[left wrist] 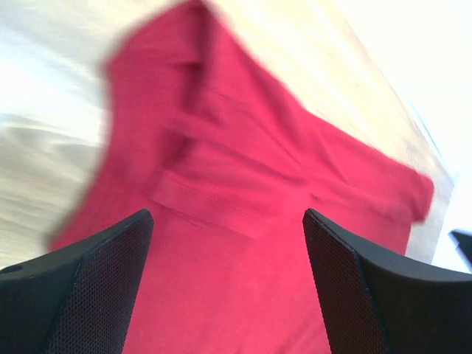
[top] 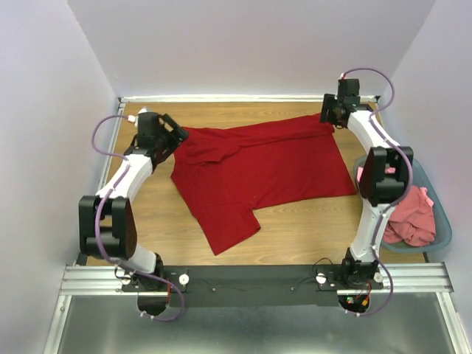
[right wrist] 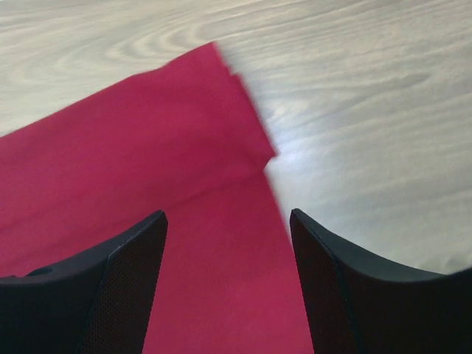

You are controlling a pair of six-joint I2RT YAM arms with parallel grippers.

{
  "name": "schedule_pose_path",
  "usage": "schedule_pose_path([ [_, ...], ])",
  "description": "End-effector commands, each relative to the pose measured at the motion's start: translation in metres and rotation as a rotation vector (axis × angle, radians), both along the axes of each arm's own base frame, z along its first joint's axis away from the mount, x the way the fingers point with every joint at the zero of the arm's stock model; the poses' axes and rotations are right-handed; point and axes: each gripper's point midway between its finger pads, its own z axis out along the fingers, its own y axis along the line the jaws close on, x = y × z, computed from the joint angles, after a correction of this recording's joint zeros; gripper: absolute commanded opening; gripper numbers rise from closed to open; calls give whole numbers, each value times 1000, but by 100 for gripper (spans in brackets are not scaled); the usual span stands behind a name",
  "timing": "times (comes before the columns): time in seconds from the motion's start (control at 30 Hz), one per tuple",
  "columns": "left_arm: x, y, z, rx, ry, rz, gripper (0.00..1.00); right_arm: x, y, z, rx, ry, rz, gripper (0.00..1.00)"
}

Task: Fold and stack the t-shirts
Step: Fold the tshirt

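Looking down on a wooden table (top: 310, 232), the left gripper (top: 171, 131) sits at the upper left of the frame, over the left end of the dark red t-shirt (top: 258, 169). Its claw is spread wide and holds nothing. Its own wrist view is blurred and shows only rumpled red cloth beneath the gap.

The shirt lies across the middle of the table. It is bunched at its left end, and one sleeve points toward the lower centre.

At the upper right, the right gripper (top: 330, 114) hangs at the shirt's far corner. Its claw is also wide and empty, with a flat doubled edge of cloth below it.

At the far right, a grey-blue basket (top: 445, 234) holds heaped salmon-pink t-shirts (top: 414, 217), partly hidden by the right arm.

The likely risks are these. An open finger could snag the loose cloth as it rises and drag the shirt askew. Folding over the bunched left end or the stray sleeve would probably set creases and make a lopsided stack.
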Motion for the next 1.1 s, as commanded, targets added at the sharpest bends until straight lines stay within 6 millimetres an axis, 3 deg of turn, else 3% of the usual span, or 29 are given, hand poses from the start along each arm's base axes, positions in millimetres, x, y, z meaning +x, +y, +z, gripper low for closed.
schedule_pose_path([
  [0.0, -18, -36, 22, 150, -14, -82, 86, -41, 42, 12, 185, 57, 46, 75],
  [0.03, -25, -44, 17, 149, -1, -102, 83, -52, 56, 9, 236, 82, 81, 75],
  [0.07, -33, -61, 16, 131, 4, -122, 74, -70, 63, -8, 270, 144, 76, 75],
  [0.13, -47, -72, -4, 115, 47, -134, 65, -94, 80, -12, 323, 197, 103, 72],
  [0.2, -55, -78, -17, 104, 76, -151, 60, -122, 86, -32, 332, 278, 107, 71],
  [0.43, -87, -81, -71, 149, 214, -212, 50, -204, 108, -64, 313, 447, 113, 69],
  [0.63, -119, -81, -111, 143, 343, -259, 47, -245, 116, -74, 320, 529, 96, 68],
  [0.8, -139, -74, -131, 152, 412, -255, 46, -285, 129, -82, 334, 617, 97, 68],
  [1.07, -160, -62, -140, 186, 487, -246, 46, -337, 137, -89, 366, 720, 64, 68],
])
